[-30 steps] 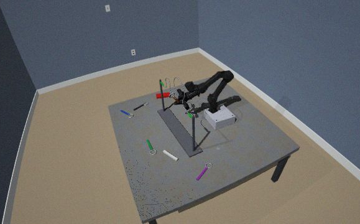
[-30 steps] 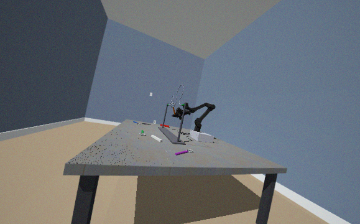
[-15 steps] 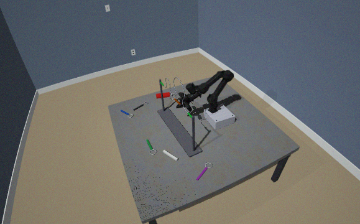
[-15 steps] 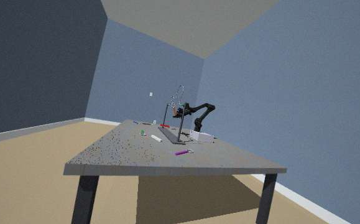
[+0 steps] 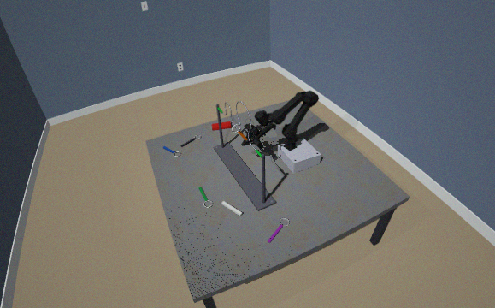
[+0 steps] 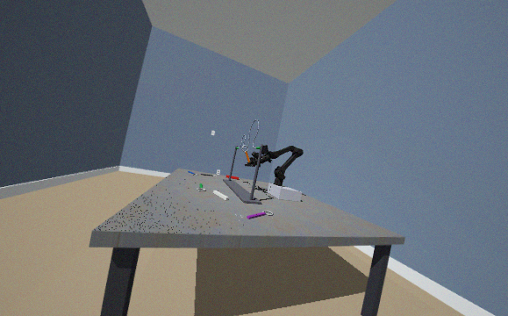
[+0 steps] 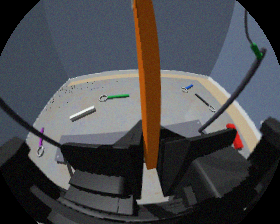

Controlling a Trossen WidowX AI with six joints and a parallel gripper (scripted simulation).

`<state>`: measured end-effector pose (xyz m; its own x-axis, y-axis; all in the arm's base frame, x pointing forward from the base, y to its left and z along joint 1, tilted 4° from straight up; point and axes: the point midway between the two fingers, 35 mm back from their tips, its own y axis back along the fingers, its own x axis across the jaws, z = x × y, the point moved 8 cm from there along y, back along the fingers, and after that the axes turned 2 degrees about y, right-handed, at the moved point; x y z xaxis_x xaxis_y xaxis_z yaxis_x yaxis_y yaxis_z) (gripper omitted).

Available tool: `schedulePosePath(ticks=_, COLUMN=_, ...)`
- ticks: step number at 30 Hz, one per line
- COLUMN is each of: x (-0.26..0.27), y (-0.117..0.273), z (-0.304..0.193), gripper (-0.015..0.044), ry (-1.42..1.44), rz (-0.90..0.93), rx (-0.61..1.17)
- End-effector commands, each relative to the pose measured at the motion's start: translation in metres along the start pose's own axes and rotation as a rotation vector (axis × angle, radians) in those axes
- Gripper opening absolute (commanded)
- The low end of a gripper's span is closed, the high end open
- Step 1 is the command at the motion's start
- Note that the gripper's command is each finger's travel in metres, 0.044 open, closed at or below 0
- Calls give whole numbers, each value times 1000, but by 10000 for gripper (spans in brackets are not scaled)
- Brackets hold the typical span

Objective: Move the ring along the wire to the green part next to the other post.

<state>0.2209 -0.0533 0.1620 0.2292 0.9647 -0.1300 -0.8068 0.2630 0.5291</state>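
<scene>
My gripper (image 5: 247, 139) (image 6: 248, 163) (image 7: 144, 123) is shut on the orange handle (image 5: 242, 135) (image 6: 247, 156) (image 7: 149, 90), which rises from the fingers. The ring (image 5: 232, 129) at its upper end is at the grey wire (image 5: 240, 102) (image 6: 255, 120), between the two posts; whether it touches the wire is too small to tell. The ring is out of the wrist view. One green part (image 5: 220, 109) (image 6: 238, 148) (image 7: 256, 50) is at the far post (image 5: 220, 133) (image 6: 232, 164) (image 7: 236, 95), the other green part (image 5: 259, 153) (image 6: 258, 148) at the near post (image 5: 263, 180) (image 6: 256, 175).
The posts stand on a dark base plate (image 5: 240, 177) (image 6: 237, 191). A red cylinder (image 5: 221, 126) (image 7: 235, 136) lies beyond the far post. A white stick (image 5: 232, 208) and blue (image 5: 169, 150), black (image 5: 188, 141), green (image 5: 203, 193) and purple (image 5: 275, 233) handles with rings lie on the table.
</scene>
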Motion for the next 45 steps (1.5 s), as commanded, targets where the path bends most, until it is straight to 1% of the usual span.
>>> schedulePosePath(ticks=1, x=4, y=2, z=2, gripper=-150, ry=-18, rz=2, rx=-6)
schedulePosePath(ticks=12, x=19, y=4, z=3, gripper=-150, ry=-66, rz=31, rx=-2)
schedulePosePath(ticks=22, x=37, y=8, z=6, gripper=-150, ry=-168, rz=91, rx=8)
schedulePosePath(ticks=45, x=86, y=28, z=33, gripper=-150, ry=-602, rz=344, rx=51)
